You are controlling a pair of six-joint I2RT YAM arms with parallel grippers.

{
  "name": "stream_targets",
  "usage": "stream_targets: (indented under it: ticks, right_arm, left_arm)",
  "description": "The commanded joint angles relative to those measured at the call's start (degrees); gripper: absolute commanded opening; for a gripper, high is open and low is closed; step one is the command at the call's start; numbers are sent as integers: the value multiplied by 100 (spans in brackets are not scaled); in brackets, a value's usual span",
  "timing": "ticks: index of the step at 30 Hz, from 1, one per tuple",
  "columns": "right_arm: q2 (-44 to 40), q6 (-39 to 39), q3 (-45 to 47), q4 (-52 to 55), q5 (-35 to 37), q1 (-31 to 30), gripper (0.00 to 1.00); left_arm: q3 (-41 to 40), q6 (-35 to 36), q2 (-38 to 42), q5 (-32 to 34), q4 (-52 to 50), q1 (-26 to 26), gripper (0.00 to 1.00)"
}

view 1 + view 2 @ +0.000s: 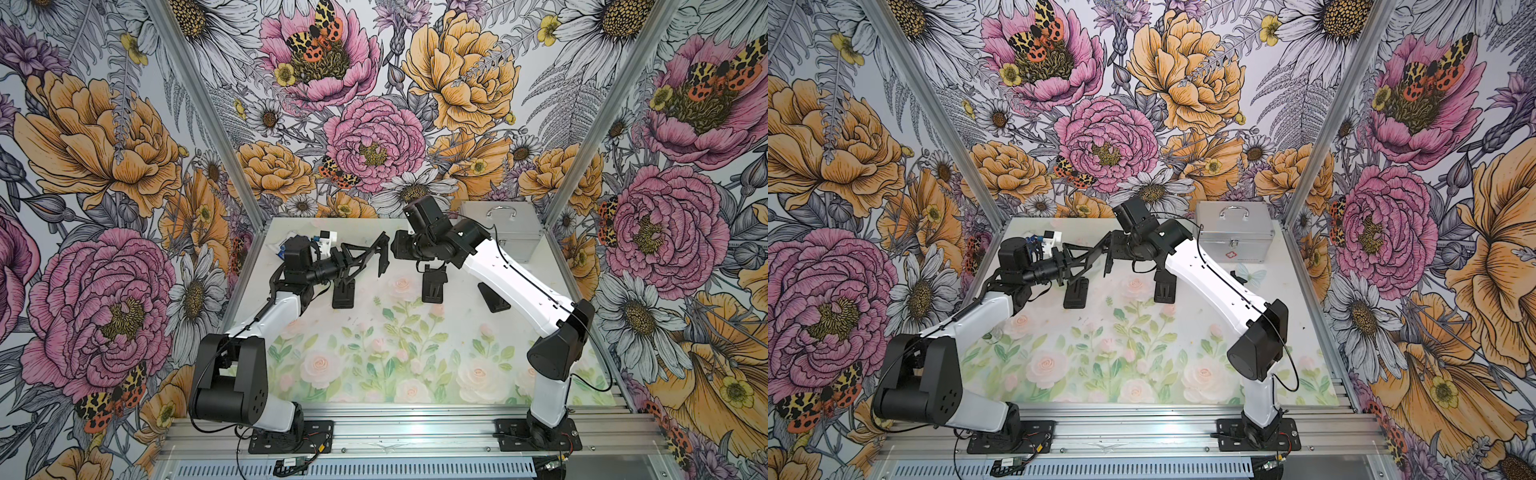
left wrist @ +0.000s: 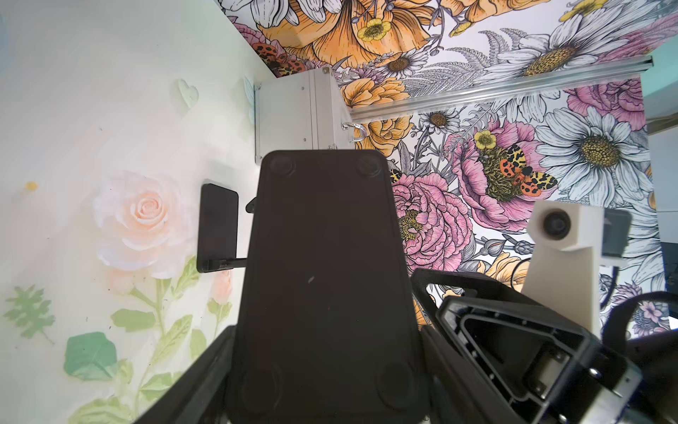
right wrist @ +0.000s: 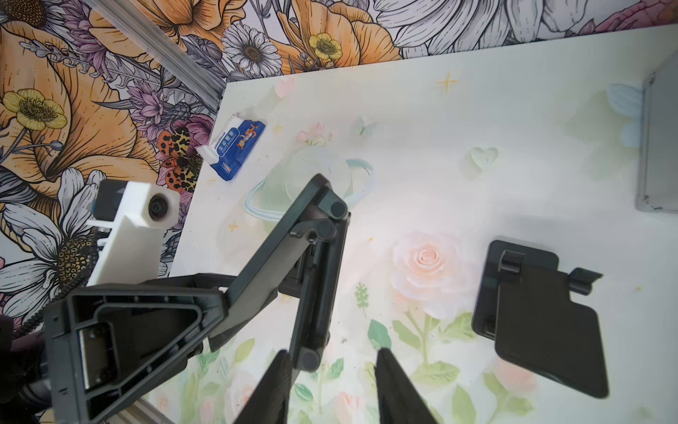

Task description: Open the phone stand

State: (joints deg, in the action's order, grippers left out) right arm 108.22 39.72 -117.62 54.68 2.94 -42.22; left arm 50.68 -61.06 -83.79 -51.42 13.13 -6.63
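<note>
Phone stand, folding: held above the table, base plate clamped in left gripper as anchor, so right gripper, jaws part-open astride its hinged arm, may swing it out.

Near mat lies free (stands crowd mid-table).

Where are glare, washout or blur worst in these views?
In both top views, a glare patch sits on the front rail; the rest is evenly lit. Left wrist view: the phone stand, held close, reads as a near-featureless dark slab, and the tabletop is washed out. Right wrist view: the right pincer looks soft at the picture edge.
</note>
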Motion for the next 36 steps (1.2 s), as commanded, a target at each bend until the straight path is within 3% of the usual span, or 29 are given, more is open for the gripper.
stream_targets:
  ticks: [1,21,27,36]
  right_arm:
    - [142,-118,-166,70,163,-75,40]
    - [382,-136,-215,70,113,-182,36]
    - [469,-139,-249,70,110,-202,30]
    - [522,-132,-248,72,189,-225,10]
  left_arm:
    - [162,230,201,139,-42,-107,60]
    - [325,287,249,211,-207,-397,60]
    - [319,266,292,192,-214,-498,61]
    - [395,201,363,111,-216,-569,61]
